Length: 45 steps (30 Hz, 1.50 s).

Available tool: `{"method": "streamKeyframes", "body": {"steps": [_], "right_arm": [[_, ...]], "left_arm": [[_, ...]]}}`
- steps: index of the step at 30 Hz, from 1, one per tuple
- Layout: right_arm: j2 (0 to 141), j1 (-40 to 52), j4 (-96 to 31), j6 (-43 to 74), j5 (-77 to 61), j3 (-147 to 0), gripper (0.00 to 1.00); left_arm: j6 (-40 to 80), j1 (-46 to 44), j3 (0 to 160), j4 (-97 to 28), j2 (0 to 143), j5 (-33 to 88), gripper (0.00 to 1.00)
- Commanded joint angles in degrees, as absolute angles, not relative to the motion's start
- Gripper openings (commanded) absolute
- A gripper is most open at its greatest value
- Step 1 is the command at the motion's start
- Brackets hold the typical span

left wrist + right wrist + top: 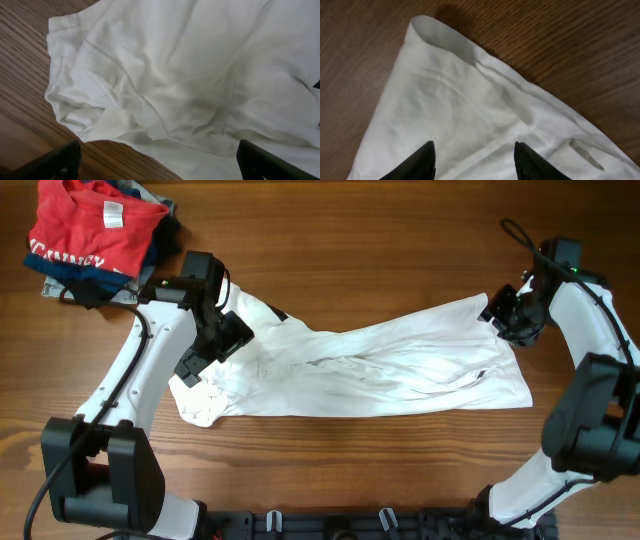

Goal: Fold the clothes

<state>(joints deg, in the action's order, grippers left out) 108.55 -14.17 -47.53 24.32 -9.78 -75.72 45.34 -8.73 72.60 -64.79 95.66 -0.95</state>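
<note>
A white garment (pixel 370 365) lies crumpled and stretched across the middle of the wooden table. My left gripper (pixel 215 340) is open above its left end; in the left wrist view the wide-apart fingers (pixel 160 162) frame bunched white cloth (pixel 165 75) with a hemmed sleeve at the upper left. My right gripper (pixel 512 315) is open over the garment's upper right corner; in the right wrist view the fingertips (pixel 474 157) hover over a folded white corner (pixel 465 105). Neither gripper holds cloth.
A pile of folded clothes with a red shirt (pixel 95 225) on top sits at the table's far left corner. A black cable (pixel 520 235) runs by the right arm. Bare wood (pixel 350 470) lies in front of the garment.
</note>
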Motion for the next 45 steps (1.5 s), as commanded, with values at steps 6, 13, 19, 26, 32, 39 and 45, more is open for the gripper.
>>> {"method": "streamKeyframes", "body": {"steps": [6,13,19,26,32,39,45], "right_arm": [[111.94,-14.41,-46.63,24.49,-8.95,-75.4,0.46],[114.91,-14.41,-47.42,27.14,-8.71,-75.37,0.44],[114.93,-14.41,-47.27,28.77,-8.75,-75.37,0.41],[114.93,-14.41,-48.51,30.13,-6.76,-75.33,0.31],[114.93,-14.41,-45.98,31.92,-6.76,-73.73,0.04],[113.25,-14.55,-45.71,35.03,-6.35,-73.91,0.04],[104.38,-14.52,-48.64,34.11,-6.33,-73.91,0.04]], "left_arm": [[43.68,-8.95,72.23,-64.9,94.5,-0.47,1.0],[43.68,-8.95,72.23,-64.9,94.5,-0.47,1.0],[43.68,-8.95,72.23,-64.9,94.5,-0.47,1.0],[43.68,-8.95,72.23,-64.9,94.5,-0.47,1.0],[43.68,-8.95,72.23,-64.9,94.5,-0.47,1.0],[43.66,-8.95,72.23,-64.9,94.5,-0.47,1.0],[43.66,-8.95,72.23,-64.88,94.5,-0.49,1.0]]}}
